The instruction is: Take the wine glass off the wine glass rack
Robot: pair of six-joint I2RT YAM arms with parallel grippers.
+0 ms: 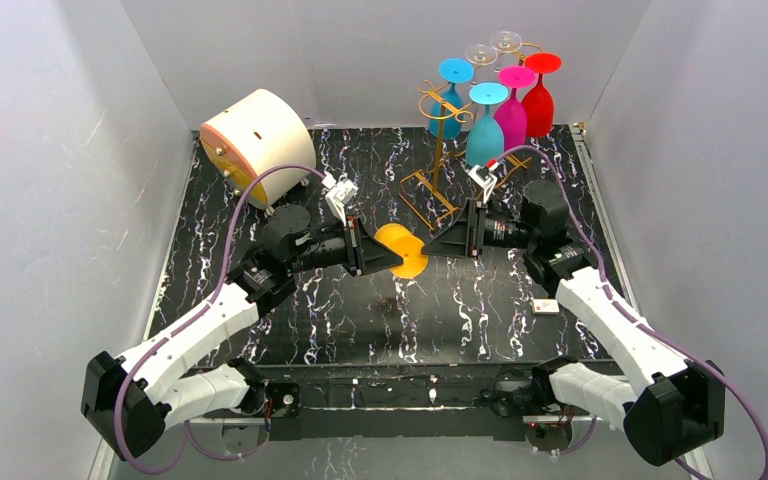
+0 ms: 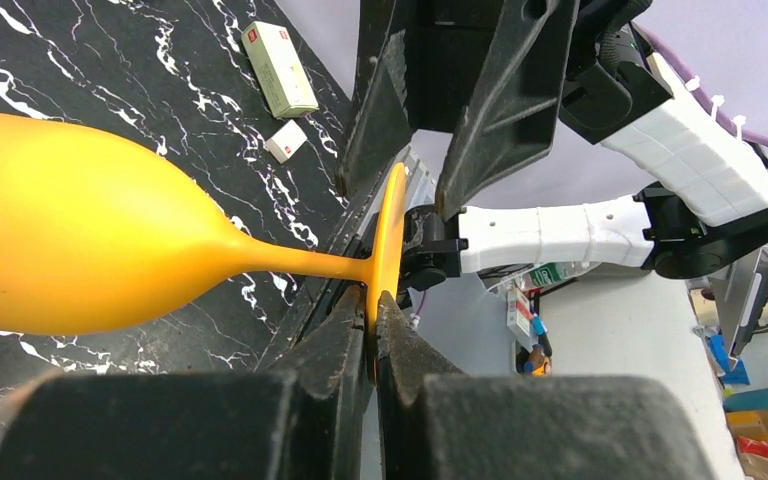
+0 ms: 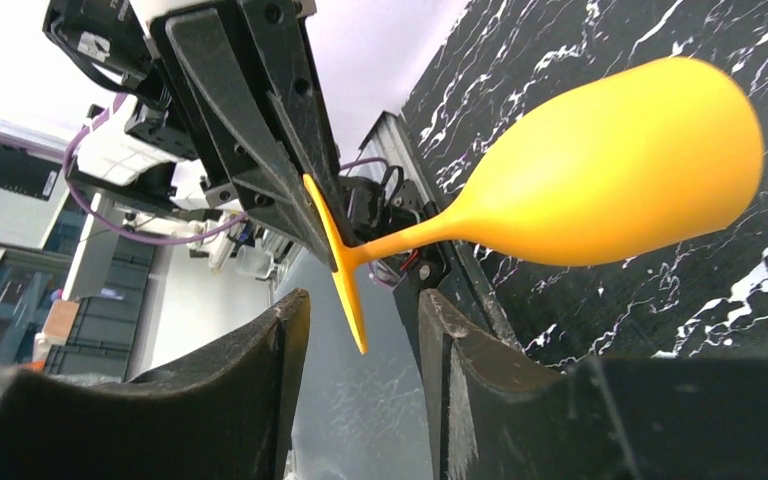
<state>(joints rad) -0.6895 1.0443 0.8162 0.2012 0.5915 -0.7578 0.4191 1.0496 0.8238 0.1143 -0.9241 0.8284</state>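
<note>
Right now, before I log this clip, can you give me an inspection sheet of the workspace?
Surface: black marbled tabletop, no spills seen.
Job's things: orange wine glass is off the wine glass rack and held upside down in mid-air; six other glasses hang on the rack foot-up.
Clutter: cream drum at the back left; small white box beside the right arm.
Grippers: left gripper is shut on the glass's foot; right gripper is open, with its jaws either side of the foot.
Cables: purple cables loop off both wrists, clear of the glass.
Surroundings: plain pale walls on three sides.
</note>
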